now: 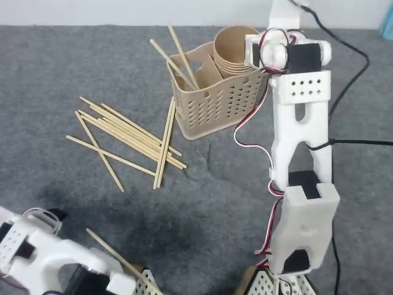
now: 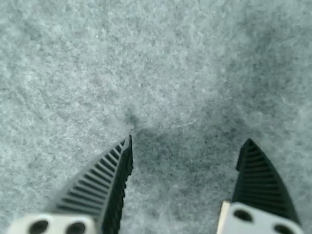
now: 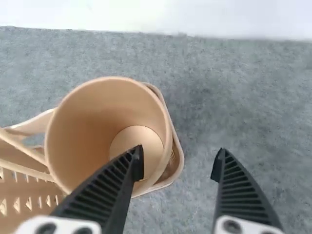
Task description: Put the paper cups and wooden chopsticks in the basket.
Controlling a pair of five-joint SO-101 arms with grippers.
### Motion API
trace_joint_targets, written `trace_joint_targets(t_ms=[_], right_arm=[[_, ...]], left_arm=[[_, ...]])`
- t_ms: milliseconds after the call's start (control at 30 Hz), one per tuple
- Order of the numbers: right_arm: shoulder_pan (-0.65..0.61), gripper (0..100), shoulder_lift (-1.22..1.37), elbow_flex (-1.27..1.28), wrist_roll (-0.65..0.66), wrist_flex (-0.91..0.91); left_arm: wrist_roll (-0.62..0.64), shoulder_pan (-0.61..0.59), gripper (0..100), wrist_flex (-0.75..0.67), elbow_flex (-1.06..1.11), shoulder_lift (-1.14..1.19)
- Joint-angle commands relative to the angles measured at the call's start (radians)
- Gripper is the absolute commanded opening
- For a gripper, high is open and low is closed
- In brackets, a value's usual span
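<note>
Chopsticks (image 1: 126, 136) loose beside basket (image 1: 215, 107) — arm (image 1: 301, 129) overhangs cups (image 1: 236, 52), seemingly.

Stacked paper cups (image 1: 236, 52) sit in the basket (image 1: 215, 107); loose chopsticks (image 1: 126, 138) lie on the mat (image 1: 202, 209) left of it.

Table (image 1: 202, 203): covered in grey felt-like cloth. A perforated beige basket (image 1: 215, 104) stands directly on it. Loose wooden chopsticks (image 1: 129, 138) lie in a crossed scatter beside the basket; the nearest pair touches its lower corner. A single chopstick (image 1: 116, 255) lies well apart from the basket; whether it rests on the cloth cannot be determined.
</note>
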Motion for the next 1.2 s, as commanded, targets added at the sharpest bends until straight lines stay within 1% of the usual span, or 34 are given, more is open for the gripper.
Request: trace_joint_targets(t_ms=[0, 200, 233, 267, 333, 367, 400, 467, 500, 733, 967, 1067, 1167], right_arm=[[0.012, 23.5, 0.033, -0.052, -0.011, -0.036], [0.012, 22.5, 0.162, -0.052, -0.011, -0.105], [0.012, 19.9, 0.177, -0.054, -0.011, -0.108], [0.012, 14.9, 0.188, -0.054, -0.011, -0.107], [0.008, 0.0, 0.199, -0.054, -0.011, -0.107], [0.008, 0.6, 0.199, -0.054, -0.017, -0.102], [0.008, 3.4, 0.199, -0.055, -0.041, -0.093], [0.012, 0.0, 0.182, -0.071, -0.106, -0.062], [0.012, 1.1, 0.173, -0.086, -0.118, -0.024], [0.019, 0.6, 0.137, -0.207, -0.115, 0.280], [0.045, 0.6, 0.077, -0.069, -0.114, 0.283], [0.047, 0.5, -0.013, 0.012, -0.110, 0.286], [0.038, 0.5, -0.137, 0.124, -0.074, 0.288]], left_arm=[[-0.008, 0.003, 33, 0.000, -0.004, -0.031], [-0.008, 0.003, 33, 0.000, -0.004, -0.031], [-0.008, 0.003, 33, 0.000, -0.004, -0.031], [-0.008, 0.003, 33, 0.000, -0.004, -0.031], [-0.008, 0.003, 33, 0.000, -0.004, -0.031], [-0.008, 0.006, 33, 0.000, -0.004, -0.031], [-0.008, 0.008, 33, 0.000, -0.004, -0.031], [-0.008, 0.009, 33, 0.000, -0.004, -0.031], [-0.008, 0.009, 33, 0.000, -0.004, -0.031], [-0.008, 0.009, 33, 0.000, -0.004, -0.031], [-0.008, 0.008, 33, 0.000, -0.004, -0.031], [-0.008, 0.008, 33, 0.000, -0.004, -0.031], [-0.008, 0.008, 33, 0.000, -0.004, -0.031]])
